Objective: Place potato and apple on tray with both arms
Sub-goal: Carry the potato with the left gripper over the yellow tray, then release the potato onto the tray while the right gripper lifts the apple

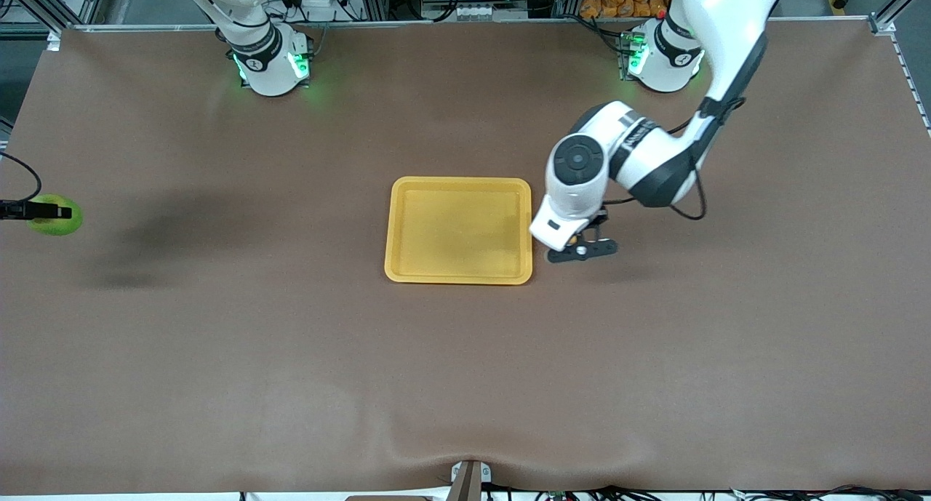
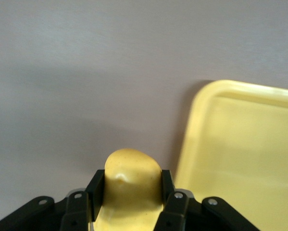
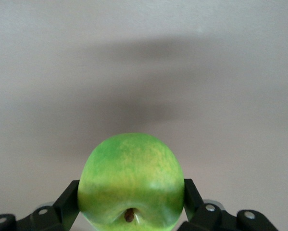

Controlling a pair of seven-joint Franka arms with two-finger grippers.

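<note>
The left gripper is squeezing the potato, just beside the tray at its 3 o'clock edge, toward the left arm's end of the table. Only a tiny yellow bit of the potato peeks out under the white wrist. The tray is a flat yellow rectangle with round corners and nothing in it. At 9 o'clock from the tray, well apart from it, the right gripper is clamped on the green apple.

In the left wrist view, the left gripper hugs the potato with a finger on each side. The potato is smooth, yellow and lumpy, with a small dent. The tray's rim is close by.

In the right wrist view, the right gripper pinches the apple on both sides. It is round and bright green, with a little brown stem.

I think both are being carried to the tray. To do it well, lift each above the rim, bring it over the middle, lower it gently, then let go so it does not roll.
</note>
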